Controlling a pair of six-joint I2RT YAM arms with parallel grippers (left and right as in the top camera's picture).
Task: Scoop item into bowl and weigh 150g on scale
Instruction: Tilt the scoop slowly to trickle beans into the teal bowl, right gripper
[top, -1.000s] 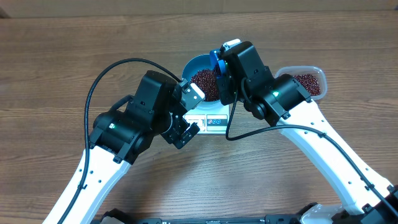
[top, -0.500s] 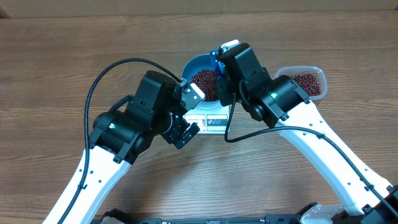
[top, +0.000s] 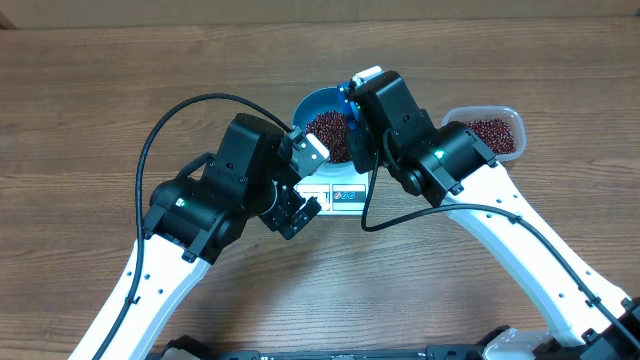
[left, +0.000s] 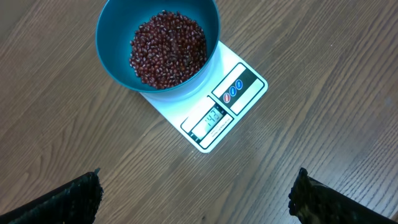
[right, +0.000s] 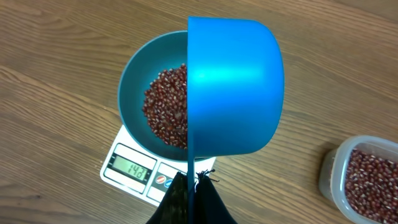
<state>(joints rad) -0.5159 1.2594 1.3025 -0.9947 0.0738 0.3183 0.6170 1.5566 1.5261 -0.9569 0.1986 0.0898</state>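
On the wood worktop (top: 100, 80), the left tool (left: 196, 199) hangs spread and empty, beans (left: 168, 50) fill the bowl (left: 112, 43) on the scale (left: 249, 84), and the right tool (right: 193, 193) pinches the tipped scoop (right: 233, 87) over it, where one heavy pour could overshoot the target.

The table (left: 323, 62) is mid-brown wood with long, darker grain streaks. The bowl (left: 112, 43) is deep teal-blue, and the beans (left: 168, 50) in it are dark red-brown, a few paler. The scale (left: 217, 102) is white, with a pale grey-green display and one red and two blue buttons on a dark strip. The scoop (right: 236, 87) is brighter, glossy blue. At far right, the tub (right: 328, 177) is clear. The arms (top: 527, 235) are white with black housings, and the cable (top: 150, 140) is black.
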